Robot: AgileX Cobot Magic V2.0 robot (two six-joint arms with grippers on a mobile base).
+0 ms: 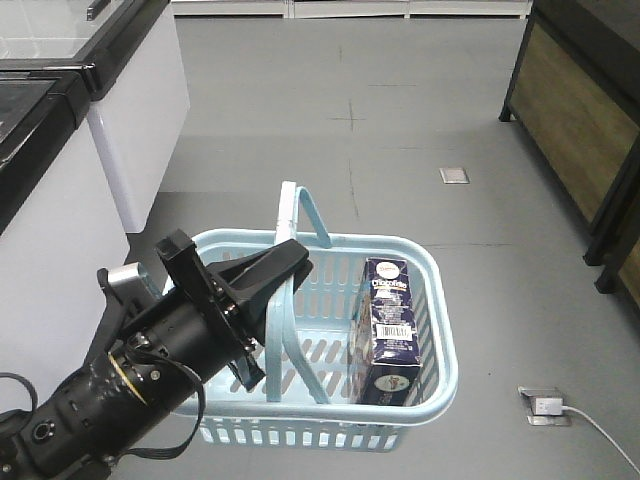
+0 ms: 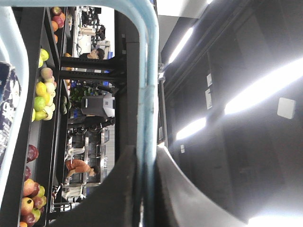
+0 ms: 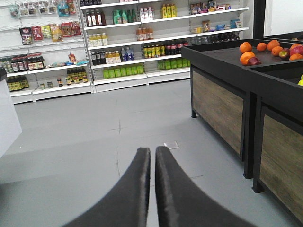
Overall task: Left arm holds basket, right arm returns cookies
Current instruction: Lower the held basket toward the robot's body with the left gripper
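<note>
a: where's your left gripper (image 1: 285,262)?

b: at 8 o'clock in the front view, clamped on a hoop handle (image 1: 283,300) of the basket (image 1: 440,330). in the left wrist view its fingers (image 2: 120,189) pinch the pale blue bar (image 2: 147,94) between them.

a: and the cookies (image 1: 390,330)?

b: standing upright inside the basket, against its 3 o'clock wall, barcode label facing up toward the camera. the basket hangs above the grey floor (image 1: 400,120).

a: your right gripper (image 3: 154,163)?

b: only the right wrist view shows it: jaws pressed together, nothing between them, pointed toward 12 o'clock at the drink shelves (image 3: 123,52). a dark produce stand (image 3: 236,94) with oranges (image 3: 248,56) sits at 3 o'clock.
</note>
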